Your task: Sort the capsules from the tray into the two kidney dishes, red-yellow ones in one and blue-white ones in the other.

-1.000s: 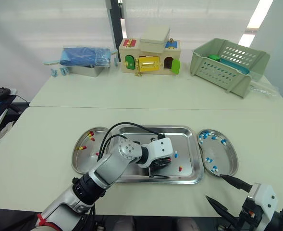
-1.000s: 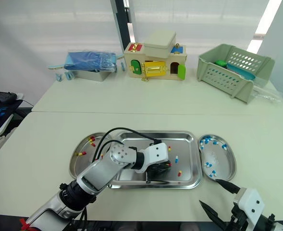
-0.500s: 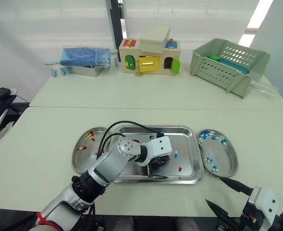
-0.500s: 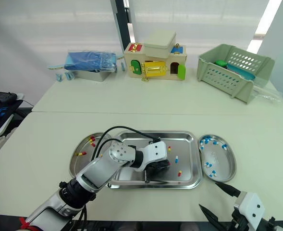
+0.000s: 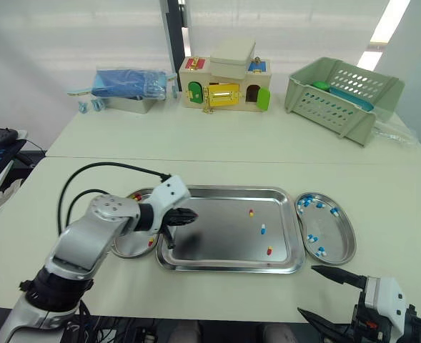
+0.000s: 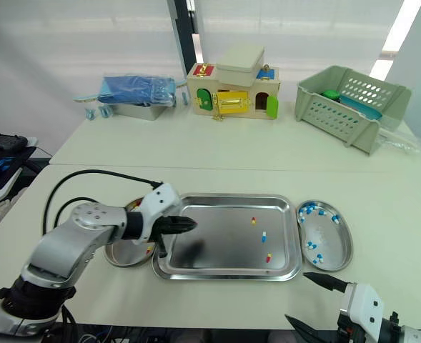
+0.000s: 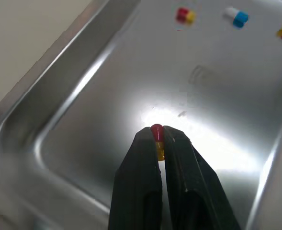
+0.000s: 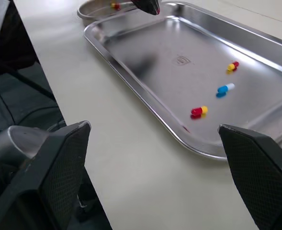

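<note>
Fingertips (image 7: pixel 145 146) of left gripper (image 7: pixel 158 143): pinching 1 red-yellow capsule (image 7: pixel 156 131) above tray (image 7: pixel 217 96). Right gripper (image 5: pixel 307 291): spread wide, empty. Likely feather-light, slick, crushable; best gripped gently across the body.

Tray (image 5: pixel 217 239) on table (image 5: pixel 382 193), between left kidney dish (image 6: pixel 121 256) and right kidney dish (image 5: pixel 340 241); three capsules (image 5: pixel 262 229) in tray's right half.

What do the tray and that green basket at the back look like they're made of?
Tray: polished metal, probably stainless steel; its floor shows bright glare and reflections. Basket: pale green matte plastic, judging by its moulded perforated walls.
</note>
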